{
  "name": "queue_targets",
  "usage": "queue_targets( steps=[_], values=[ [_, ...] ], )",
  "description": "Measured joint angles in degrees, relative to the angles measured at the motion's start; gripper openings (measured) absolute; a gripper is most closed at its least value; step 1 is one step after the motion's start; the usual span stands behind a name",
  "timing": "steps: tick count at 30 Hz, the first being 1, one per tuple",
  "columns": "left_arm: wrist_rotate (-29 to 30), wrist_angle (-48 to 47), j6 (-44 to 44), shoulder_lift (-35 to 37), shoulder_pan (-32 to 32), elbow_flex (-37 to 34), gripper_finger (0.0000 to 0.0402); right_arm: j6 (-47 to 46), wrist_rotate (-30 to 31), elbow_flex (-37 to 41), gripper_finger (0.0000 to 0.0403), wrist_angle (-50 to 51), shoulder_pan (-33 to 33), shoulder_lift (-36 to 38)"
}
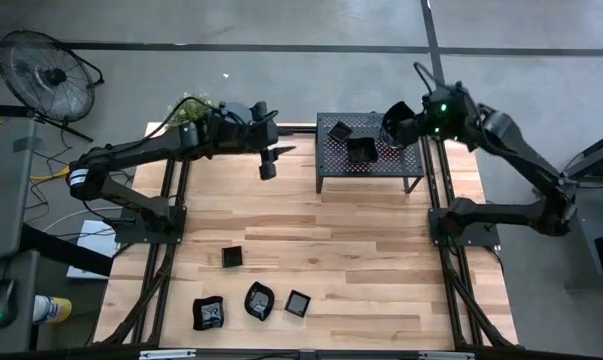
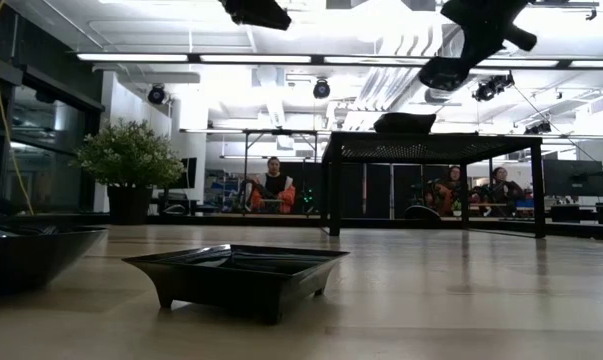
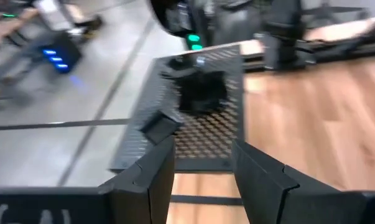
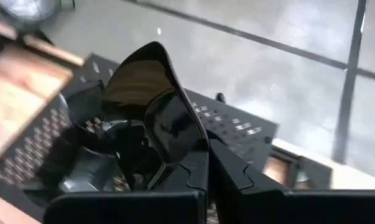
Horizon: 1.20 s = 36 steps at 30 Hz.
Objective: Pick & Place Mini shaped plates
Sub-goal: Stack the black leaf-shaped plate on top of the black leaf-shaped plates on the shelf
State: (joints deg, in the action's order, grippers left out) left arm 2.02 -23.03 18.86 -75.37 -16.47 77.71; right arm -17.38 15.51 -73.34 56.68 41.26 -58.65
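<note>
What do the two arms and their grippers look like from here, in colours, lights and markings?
Both arms are dark, nearly black, jointed links. The left arm has a white band at its elbow; the right arm shows a green light near its wrist. The left gripper and the right gripper each have two flat, angular black fingers. Black cables loop over both arms near the wrists.

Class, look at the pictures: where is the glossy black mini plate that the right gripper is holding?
In the high view the glossy black mini plate is pinched in the right gripper, above the right end of the black perforated metal rack.
</note>
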Motion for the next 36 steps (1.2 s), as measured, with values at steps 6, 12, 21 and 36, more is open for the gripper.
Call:
queue_targets(
  steps=[6,12,21,36],
  values=[
    [-12.29,-1.89,0.19,0.0,-3.13,0.0,0.0154,14.47,-9.77,-8.43,0.0,8.86,6.73,-6.55],
    [-24.89,-2.97,-1.07,0.0,-5.87,0.0,0.0154,21.74,-16.81,-13.79,0.0,13.24,11.08,-14.12],
    [-35.39,-9.12,-1.15,0.35,-9.64,0.02,0.0154,28.31,-19.44,-26.22,0.0,25.37,14.35,-25.51],
    [-39.13,-17.18,2.36,0.35,-10.18,0.02,0.0154,34.75,-27.04,-37.38,0.0,32.42,20.28,-36.64]
  ],
)
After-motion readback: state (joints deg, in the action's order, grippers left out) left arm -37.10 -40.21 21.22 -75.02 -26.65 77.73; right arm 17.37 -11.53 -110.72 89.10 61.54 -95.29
